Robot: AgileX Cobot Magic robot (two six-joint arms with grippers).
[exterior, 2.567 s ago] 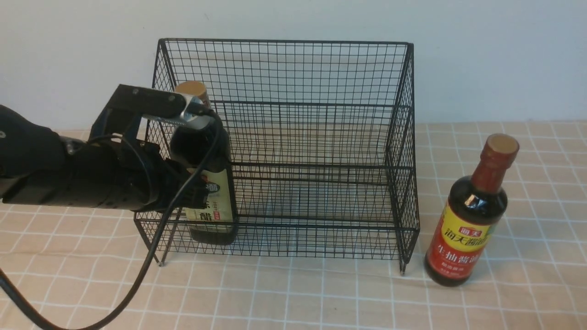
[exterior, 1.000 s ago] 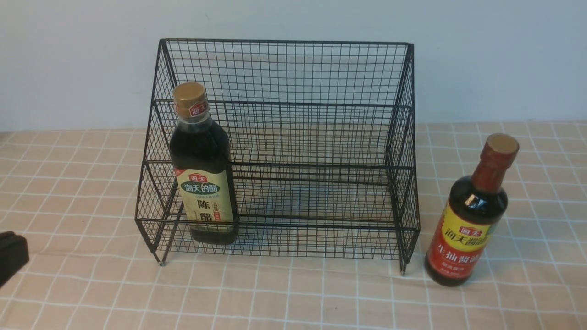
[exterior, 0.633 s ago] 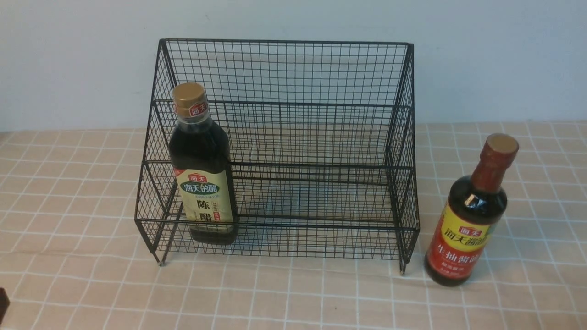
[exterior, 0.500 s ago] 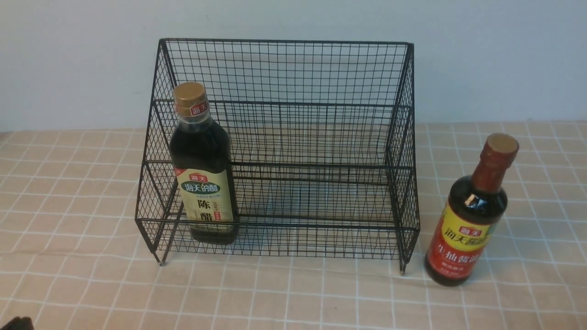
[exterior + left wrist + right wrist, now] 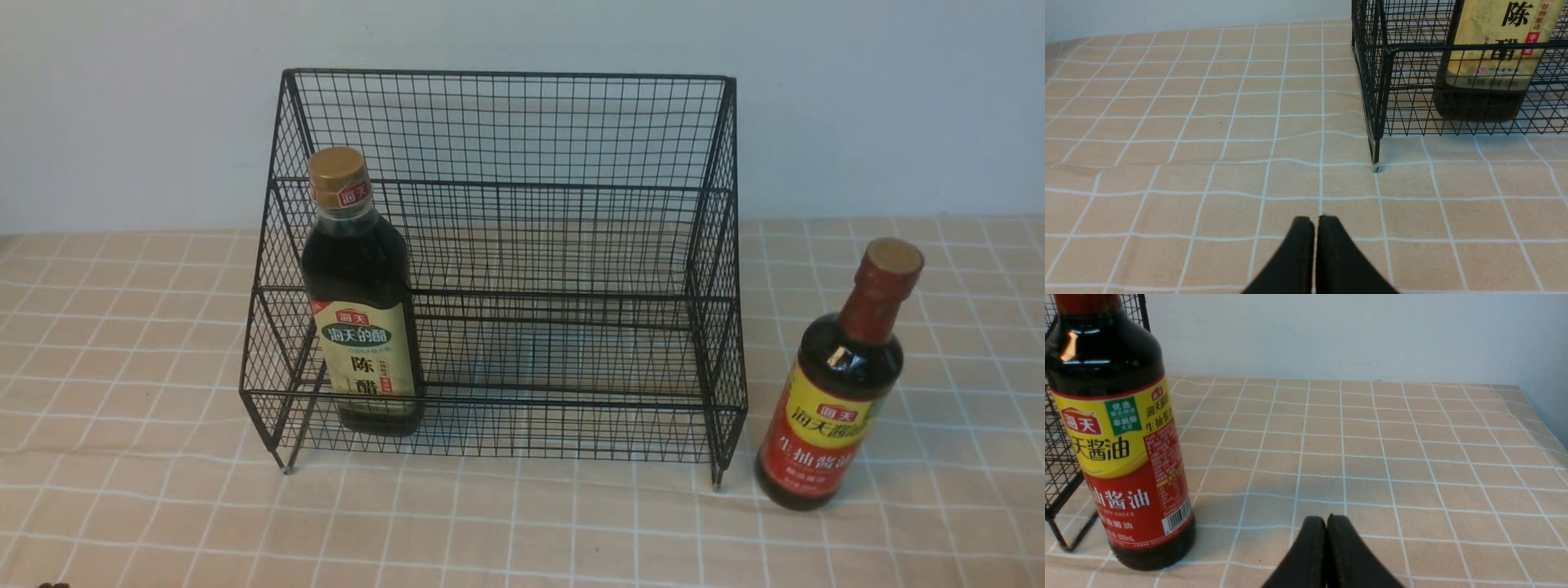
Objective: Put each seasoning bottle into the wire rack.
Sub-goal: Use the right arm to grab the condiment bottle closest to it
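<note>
**One bottle in the rack, one on the cloth, both grippers closed on nothing**

From my station I see the peach checked tablecloth spread under everything, with a pale plain wall behind it.

The black wire-mesh two-tier rack stands on its small feet ahead of my left gripper, off toward the robot's right. Its nearest front foot is near the fingertips but clear of them.

The squarish dark-liquid bottle with a gold cap and beige-green label stands upright inside the rack's lower front tier, at the end nearest that gripper. It sits close to the side mesh, and I cannot tell whether it touches it.

The round long-necked dark-liquid bottle with a red-yellow label and brown-red cap stands upright on the cloth outside the rack, just beside the rack's far end. It is ahead of my right gripper and toward the robot's left of it, near but not touching.

The left gripper's black fingers are pressed together with nothing between them, over bare cloth. The right gripper's fingers are likewise together and empty, over the cloth beside the round bottle.
</note>
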